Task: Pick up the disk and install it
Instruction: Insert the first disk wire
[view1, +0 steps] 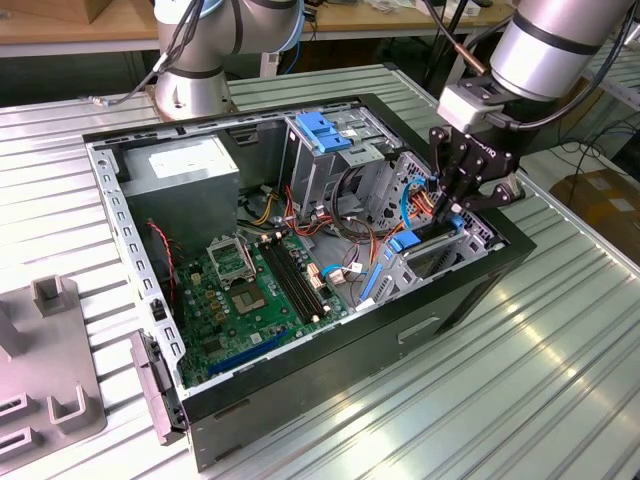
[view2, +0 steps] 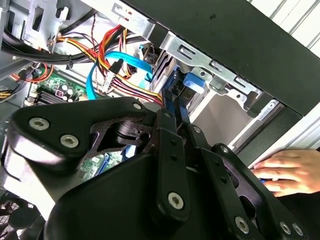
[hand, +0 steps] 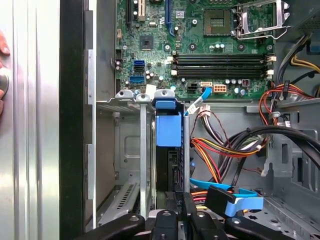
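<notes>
exterior view: raised, angled down, whole open computer case (view1: 300, 260) | first wrist view: close, straight down on motherboard (hand: 200, 45) | second wrist view: close, past gripper (view2: 172, 117) | both wrist views share drive bay.

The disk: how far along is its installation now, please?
Done: the disk already stands on edge in a drive bay slot of the computer case. In hand: the gripper is at its outer end. Left: full seating, which cannot be confirmed. A person's hand rests nearby.

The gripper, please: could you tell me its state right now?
Gripper: shut on the disk, standing on edge in the drive bay.
</notes>
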